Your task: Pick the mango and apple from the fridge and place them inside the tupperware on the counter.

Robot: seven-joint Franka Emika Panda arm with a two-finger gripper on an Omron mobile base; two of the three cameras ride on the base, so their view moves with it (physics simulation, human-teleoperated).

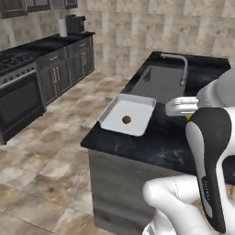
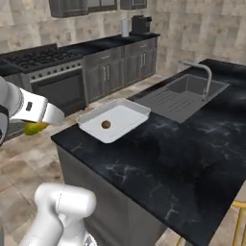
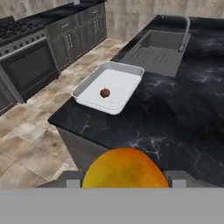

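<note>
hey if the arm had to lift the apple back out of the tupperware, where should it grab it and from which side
Probably from straight above, closing across the widest middle of the apple. It is a small ball lying alone near the centre of the tupperware, whose raised rim blocks a low sideways approach. The gripper already holds the mango, which must be released first.

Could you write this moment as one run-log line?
claw: shut on mango | apple: in tupperware | mango: not yet over tupperware

Domestic kitchen, rendered interior.
Black marbled island counter (image 2: 158, 158) with grey sink (image 2: 185, 96) and metal faucet (image 2: 204, 74); range oven (image 1: 16, 92); dark base cabinets (image 1: 69, 66); coffee machine (image 2: 141, 24); stone-tiled floor (image 1: 41, 156) and walls.
</note>
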